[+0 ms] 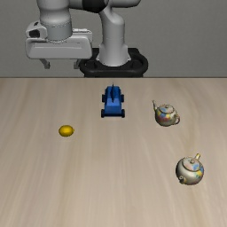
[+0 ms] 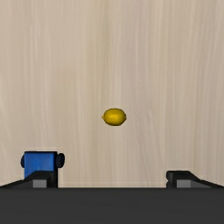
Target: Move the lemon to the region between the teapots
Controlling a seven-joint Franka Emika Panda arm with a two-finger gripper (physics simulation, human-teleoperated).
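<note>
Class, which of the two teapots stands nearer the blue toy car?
The rear teapot, almost level with the blue toy car; the front teapot sits much farther forward.

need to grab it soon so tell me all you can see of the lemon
The lemon is small, oval and plain yellow, smooth, with slightly pointed ends. It lies whole on the pale wood table, toward the exterior view's left. Only the table touches it. The blue car and both teapots stand well apart from it, and the open gripper hangs clear of it.
</note>
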